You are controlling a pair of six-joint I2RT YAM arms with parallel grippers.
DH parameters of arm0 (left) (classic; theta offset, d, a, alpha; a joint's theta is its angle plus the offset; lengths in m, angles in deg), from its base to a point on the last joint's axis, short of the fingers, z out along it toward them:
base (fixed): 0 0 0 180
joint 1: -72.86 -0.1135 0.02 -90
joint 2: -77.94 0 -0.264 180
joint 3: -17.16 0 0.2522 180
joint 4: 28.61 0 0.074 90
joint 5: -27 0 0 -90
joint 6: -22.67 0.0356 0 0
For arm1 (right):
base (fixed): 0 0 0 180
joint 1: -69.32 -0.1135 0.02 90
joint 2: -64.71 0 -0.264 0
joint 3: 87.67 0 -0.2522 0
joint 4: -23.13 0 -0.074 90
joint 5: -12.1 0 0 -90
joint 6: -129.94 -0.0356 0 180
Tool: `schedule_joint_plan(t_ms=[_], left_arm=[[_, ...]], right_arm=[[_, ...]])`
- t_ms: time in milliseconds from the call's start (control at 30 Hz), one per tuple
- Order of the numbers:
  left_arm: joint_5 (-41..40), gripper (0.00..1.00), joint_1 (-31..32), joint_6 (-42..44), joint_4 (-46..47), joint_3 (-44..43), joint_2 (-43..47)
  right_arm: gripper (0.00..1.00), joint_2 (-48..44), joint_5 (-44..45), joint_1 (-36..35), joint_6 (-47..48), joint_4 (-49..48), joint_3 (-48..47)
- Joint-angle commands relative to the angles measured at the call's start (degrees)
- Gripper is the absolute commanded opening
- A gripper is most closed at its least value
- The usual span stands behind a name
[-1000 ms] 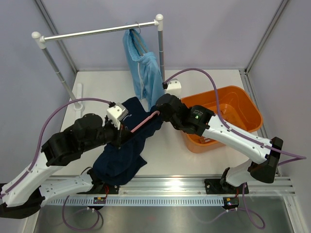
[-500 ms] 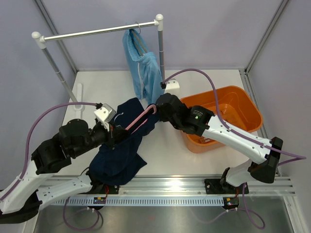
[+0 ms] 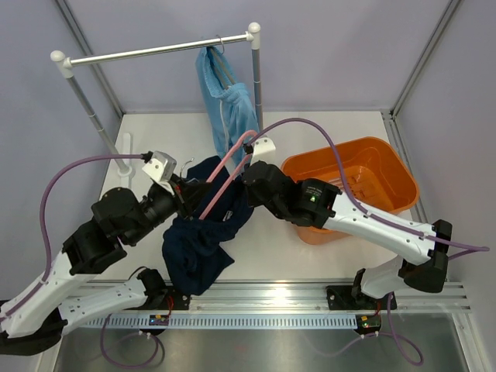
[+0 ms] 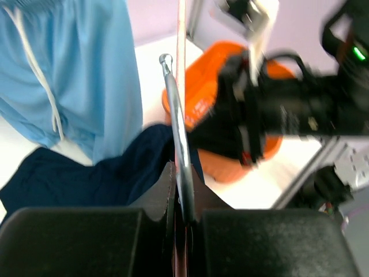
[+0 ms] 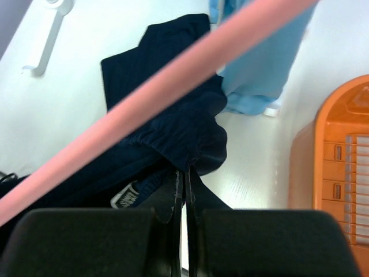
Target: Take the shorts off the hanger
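Limp dark navy cloth shorts are sagging in a bunch off a slim pink hanger between the tools. The left tool is clamping the hanger's metal end and the right tool is pinching navy fabric, both arms reaching inward. Light sky-blue cloth shorts are hanging beyond them.

**Inspector A:** Overhead view, findings?

**Inspector B:** Bright, even, diffuse light from above. The table carries only soft, faint shadows. Glare streaks the steel sill at 6 o'clock. The navy shorts read nearly black, with folds hard to separate.

**Inspector A:** Left wrist view?

**Inspector B:** The right arm at 3 o'clock is smeared by blur. The foreground at 6 o'clock is dark and soft.

**Inspector A:** Right wrist view?

**Inspector B:** The pink hanger, running from 8 to 1 o'clock, is out of focus. The white surface at 10 o'clock is close to washed out.
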Motion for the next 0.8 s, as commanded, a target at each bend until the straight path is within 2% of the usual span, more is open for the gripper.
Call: schedule_joint_plan(t_ms=[0,200,367,567,767], left_arm=[[-7.06,0.0,0.28,-0.41,14.61,1.1,-0.35],[-17.87,0.0,0.28,-0.06,27.62,6.11,-0.7],[-28.59,0.0,0.28,6.77,39.39,5.5,-4.03],[-29.75,0.0,-0.07,15.74,52.06,1.55,-12.12],[-25.9,0.0,-0.68,17.7,57.88,-2.94,-15.29]], right_arm=[[0.0,-1.34,1.13,-3.03,1.32,-0.9,-4.42],[0.0,-0.45,3.67,-9.71,2.81,1.38,-10.48],[0.0,-0.01,3.85,-12.7,4.92,4.54,-17.16],[0.0,3.58,3.94,-14.46,6.33,8.5,-22.09],[0.0,3.94,2.71,-15.08,6.24,8.77,-22.01]])
